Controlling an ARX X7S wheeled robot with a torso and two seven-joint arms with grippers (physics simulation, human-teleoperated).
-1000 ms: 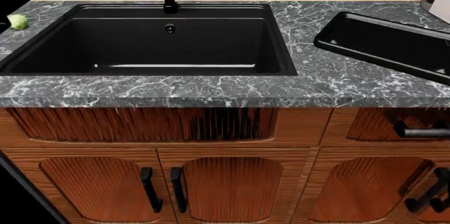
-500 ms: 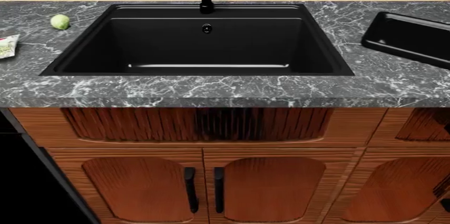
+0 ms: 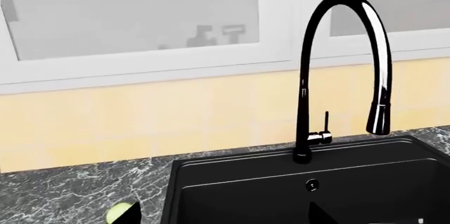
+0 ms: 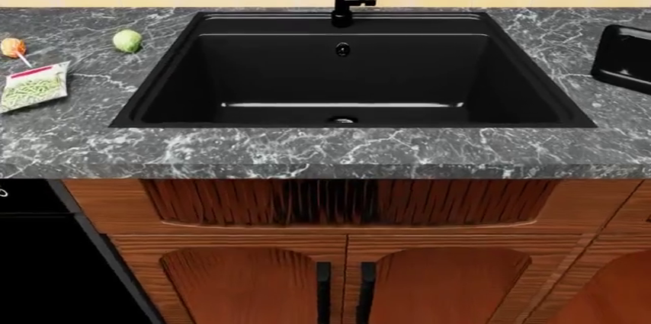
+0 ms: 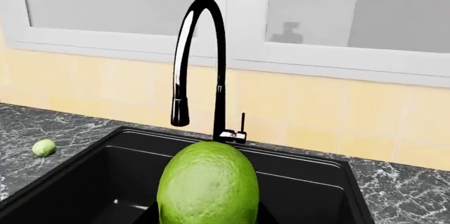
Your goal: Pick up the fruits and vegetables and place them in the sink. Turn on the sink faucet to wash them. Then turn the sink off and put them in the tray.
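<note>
Lime fills my right wrist camera, close in front of the lens above the sink.

My right gripper seems clenched on that lime, though its fingers are hidden behind the fruit; I cannot tell whether my left gripper is released or closed. The paler sprout sits on the marble counter left of the basin, near a bag of greens. The faucet arches over the basin's back rim. The tray shows at the head view's right edge.
</note>
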